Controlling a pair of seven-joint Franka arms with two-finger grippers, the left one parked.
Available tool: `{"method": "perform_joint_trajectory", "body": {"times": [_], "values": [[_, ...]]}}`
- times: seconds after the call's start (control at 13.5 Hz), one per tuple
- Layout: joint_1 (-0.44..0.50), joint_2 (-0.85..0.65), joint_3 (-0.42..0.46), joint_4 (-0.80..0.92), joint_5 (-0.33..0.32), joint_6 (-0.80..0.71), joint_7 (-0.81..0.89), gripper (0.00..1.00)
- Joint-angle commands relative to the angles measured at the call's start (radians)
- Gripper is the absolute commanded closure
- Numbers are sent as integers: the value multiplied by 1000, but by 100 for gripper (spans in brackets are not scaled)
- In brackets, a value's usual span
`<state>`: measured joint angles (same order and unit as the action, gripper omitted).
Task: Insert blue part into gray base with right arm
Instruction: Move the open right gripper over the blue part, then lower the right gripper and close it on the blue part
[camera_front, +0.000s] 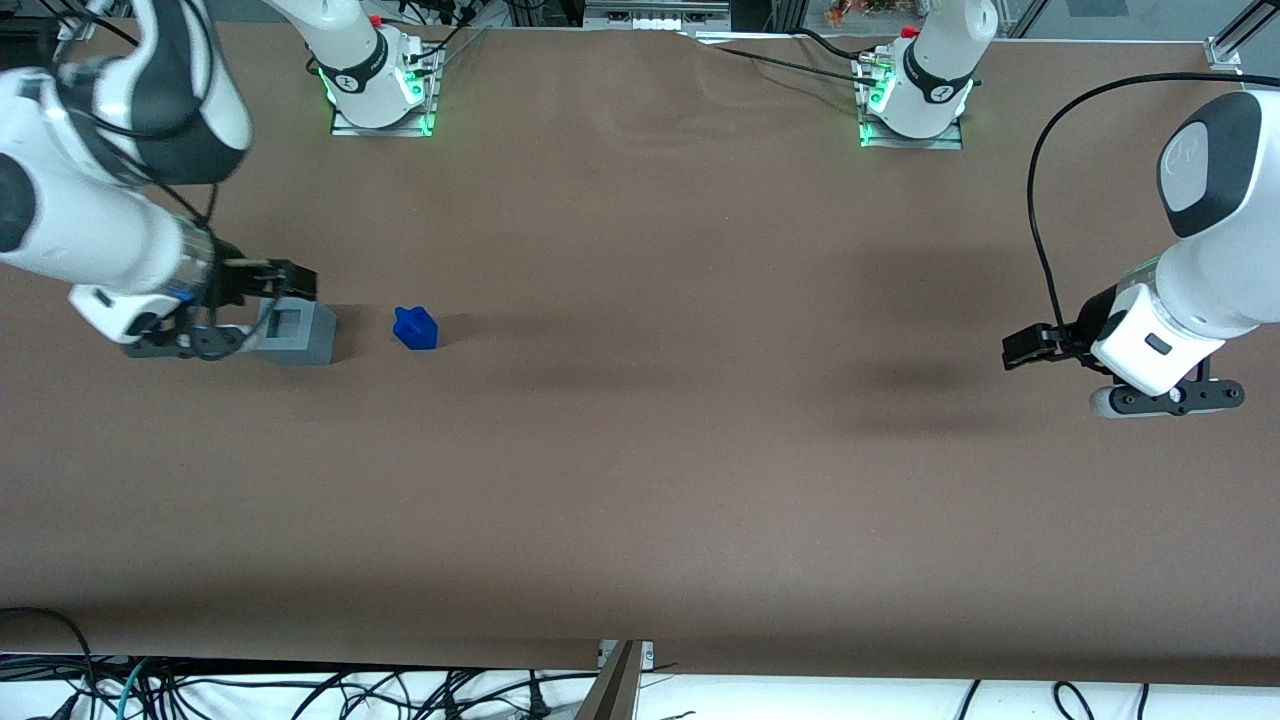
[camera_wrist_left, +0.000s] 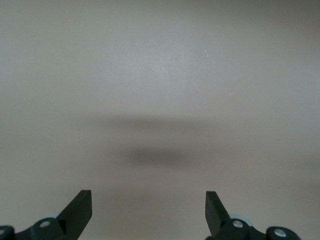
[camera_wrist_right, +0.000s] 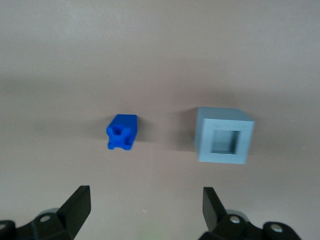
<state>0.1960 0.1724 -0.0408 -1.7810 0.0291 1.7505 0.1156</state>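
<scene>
Right wrist view alone shows gripper (camera_wrist_right: 142, 207) released, fingers spread, above table (camera_wrist_right: 160, 50); blue part (camera_wrist_right: 121, 132) lies at nine o'clock of gray base (camera_wrist_right: 223, 142), apart. No readable writing.

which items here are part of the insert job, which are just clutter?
Job:
- blue part, on the table, free
- gray base, beside it, socket empty
- right arm's pincer, open, above both

Not job:
- brown table
- cables along the table edge nearest the front camera

No loose clutter.
</scene>
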Motion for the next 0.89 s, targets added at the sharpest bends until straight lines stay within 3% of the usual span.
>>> {"method": "perform_joint_trajectory", "body": {"times": [0.0, 0.44, 0.81], "values": [[62, -34, -7, -135, -3, 126, 105, 1], [66, -33, -5, -423, -3, 553, 121, 1], [120, 36, -4, -436, 0, 647, 176, 1]]}}
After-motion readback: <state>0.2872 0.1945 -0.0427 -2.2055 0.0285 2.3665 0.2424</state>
